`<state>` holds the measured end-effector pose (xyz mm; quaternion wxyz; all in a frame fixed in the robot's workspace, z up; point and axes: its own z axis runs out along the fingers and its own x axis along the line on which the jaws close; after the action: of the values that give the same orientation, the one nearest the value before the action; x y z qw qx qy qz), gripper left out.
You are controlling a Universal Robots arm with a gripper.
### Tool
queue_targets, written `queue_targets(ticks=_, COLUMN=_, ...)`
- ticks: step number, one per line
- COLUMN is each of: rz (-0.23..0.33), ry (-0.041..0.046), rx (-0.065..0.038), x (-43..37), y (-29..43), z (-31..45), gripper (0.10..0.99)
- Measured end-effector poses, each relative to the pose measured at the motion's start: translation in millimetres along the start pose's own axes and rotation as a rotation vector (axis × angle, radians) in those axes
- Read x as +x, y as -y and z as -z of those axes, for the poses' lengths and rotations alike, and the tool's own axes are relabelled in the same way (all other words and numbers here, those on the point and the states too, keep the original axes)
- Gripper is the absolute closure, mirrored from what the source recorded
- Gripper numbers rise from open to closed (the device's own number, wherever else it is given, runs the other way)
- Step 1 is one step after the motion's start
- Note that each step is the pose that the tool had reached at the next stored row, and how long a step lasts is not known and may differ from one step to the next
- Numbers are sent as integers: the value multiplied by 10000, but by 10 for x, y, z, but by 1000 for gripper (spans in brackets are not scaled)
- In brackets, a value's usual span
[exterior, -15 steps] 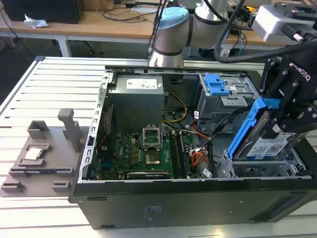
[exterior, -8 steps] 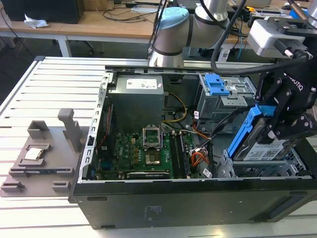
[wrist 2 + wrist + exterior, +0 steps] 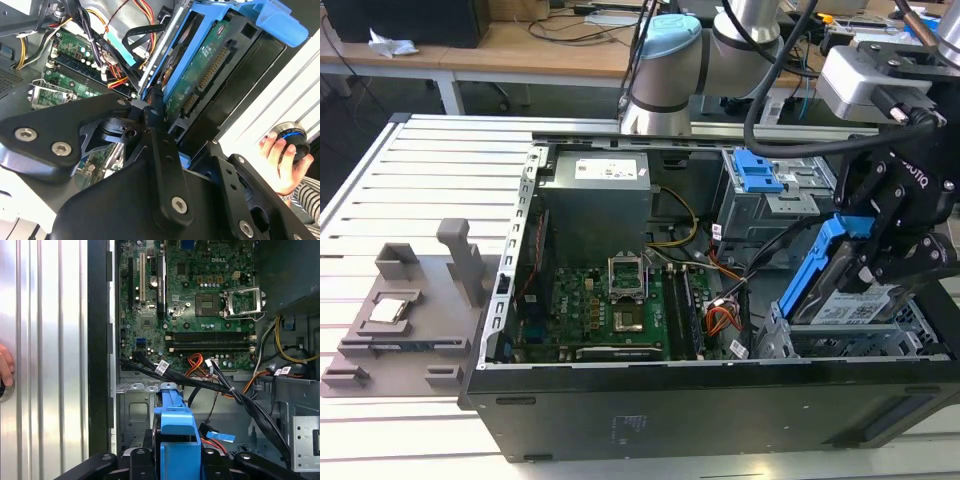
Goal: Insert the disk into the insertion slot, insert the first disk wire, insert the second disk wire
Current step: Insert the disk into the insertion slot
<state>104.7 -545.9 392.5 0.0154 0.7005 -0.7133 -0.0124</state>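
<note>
Fingers [image 3: 159, 142]: clamped on the disk [image 3: 853, 308], which I hold tilted over the insertion slot [image 3: 778, 338], at the corner of the open computer case [image 3: 670, 410] on the exterior view's right. Handling, by my judgement: rigid, fairly heavy, shock-sensitive, with a bare circuit board underneath. Best hold: the side rails of the blue carrier [image 3: 175, 427], never the board or connectors.

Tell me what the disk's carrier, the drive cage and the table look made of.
The carrier round the disk: bright blue, smooth, moulded, probably plastic. The cage: bare silver sheet metal, folded and punched, likely steel. The table: pale ribbed slats with a dull sheen, probably aluminium.
</note>
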Motion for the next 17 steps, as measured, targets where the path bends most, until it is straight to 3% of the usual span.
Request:
queue_targets(ticks=3, rz=-1, ry=-1, rx=0, x=0, y=0, z=0, gripper=714)
queue_targets(ticks=4, rz=0, ry=1, rx=0, x=0, y=0, z=-1, gripper=651)
queue_targets(ticks=8, rz=-1, ry=1, rx=0, x=0, y=0, z=-1, gripper=651)
queue_targets(ticks=9, rz=-1, ry=-1, rx=0, x=0, y=0, z=-1, gripper=729)
queue_targets(ticks=10, rz=-1, ry=0, rx=0, x=0, y=0, z=-1, gripper=729)
queue_targets(ticks=14, rz=-1, ry=-1, rx=0, x=0, y=0, z=-2, gripper=973)
queue_targets(ticks=17, rz=-1, ry=0, rx=0, x=0, y=0, z=-2, gripper=980)
